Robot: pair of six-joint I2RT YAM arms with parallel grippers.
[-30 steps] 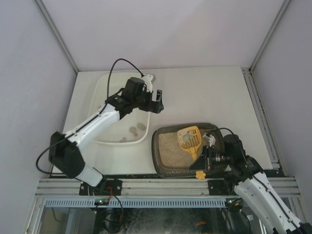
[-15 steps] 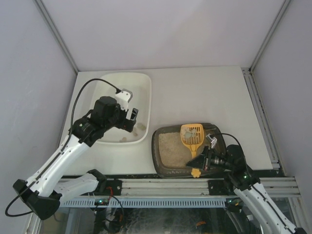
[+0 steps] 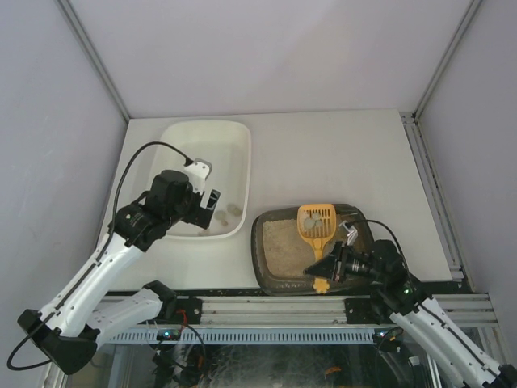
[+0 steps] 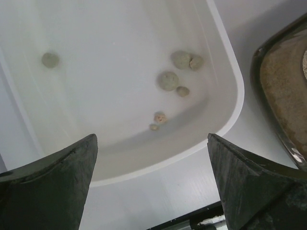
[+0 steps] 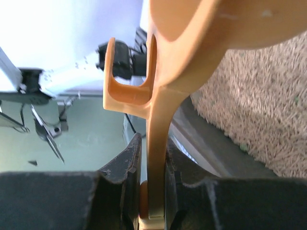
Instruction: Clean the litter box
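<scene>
Here on the desk [image 3: 339, 153]: tub [image 3: 206, 123] at left, litter box [image 3: 256, 245] just right of it, by the near edge. Left jaws wide and empty over the tub, right jaws clenched on the scoop [image 3: 316, 225] handle, scoop head over the litter box.

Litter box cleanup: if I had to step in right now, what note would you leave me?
Left gripper: open, empty, above the white tub.
Right gripper: shut on the handle of the yellow scoop, whose head is over the litter box.
Done: several grey clumps lie in the tub.
Left: the scoop seems to hold more clumps. Carry them to the tub, then check the litter for others.
</scene>
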